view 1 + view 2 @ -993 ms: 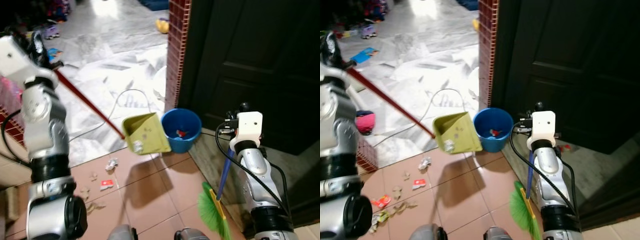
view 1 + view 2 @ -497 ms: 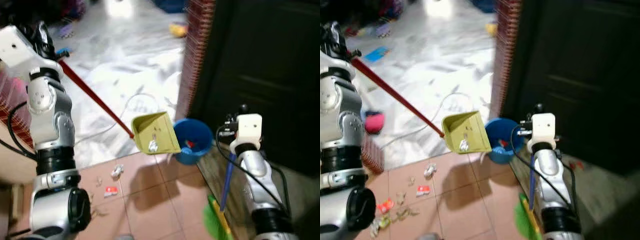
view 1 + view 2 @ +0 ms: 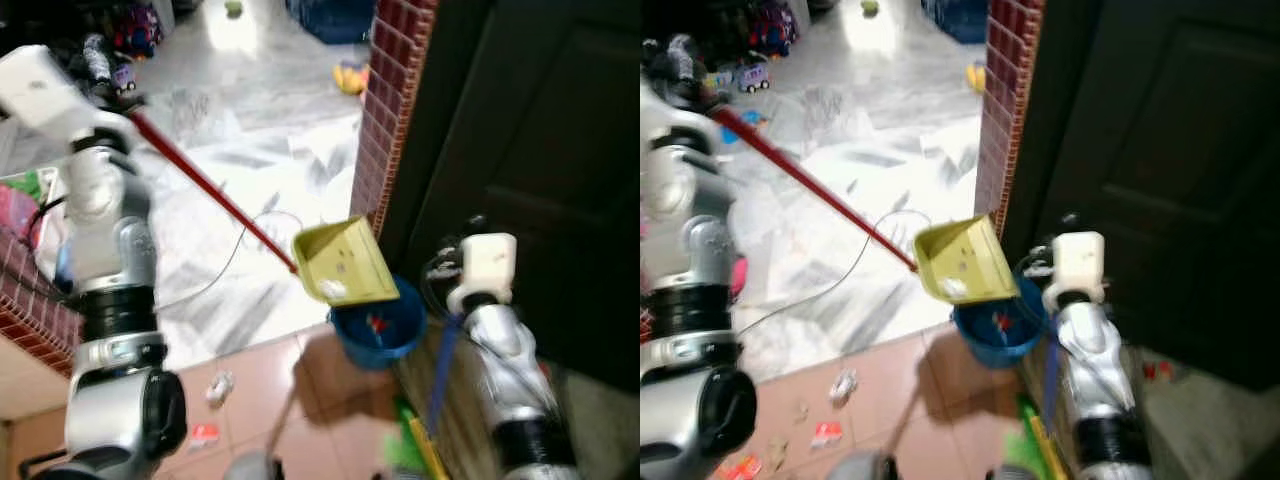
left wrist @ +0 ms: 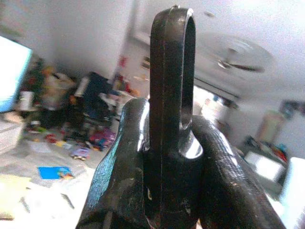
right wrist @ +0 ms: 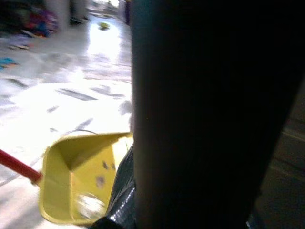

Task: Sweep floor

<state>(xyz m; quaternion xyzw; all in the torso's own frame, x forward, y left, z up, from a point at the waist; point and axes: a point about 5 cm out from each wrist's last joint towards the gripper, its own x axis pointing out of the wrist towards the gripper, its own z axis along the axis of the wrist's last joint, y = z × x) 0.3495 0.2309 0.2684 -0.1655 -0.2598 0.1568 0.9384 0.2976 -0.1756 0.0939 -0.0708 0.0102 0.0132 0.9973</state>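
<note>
Since a sec ago the yellow dustpan (image 3: 343,262) has swung over from beside the blue bucket (image 3: 378,326) to above its far left rim, mouth tipped down w/ a pale scrap sitting back by the side wall; the camera also shifted, so part of that is the head moving. Judgement: this is the emptying step, and a bit more tilt should drop the scrap in. The left gripper (image 4: 170,114) is clamped on the top end of the red handle (image 3: 205,186), fingers pressed against it on both sides, arm raised high at the robot's left. The right gripper sits low by the door, closed round the blue stick of the green broom (image 3: 415,450), which hangs down to the floor. Plenty left to do: paper bits (image 3: 843,384) are scattered on the terracotta tiles (image 3: 255,375) nr the robot's feet. Beyond is a pale marble floor (image 3: 225,130) w/ a thin cable looped on it, a red brick pillar (image 3: 385,110), a dark door (image 3: 540,140) on the right, and toys & clutter at the far end.
</note>
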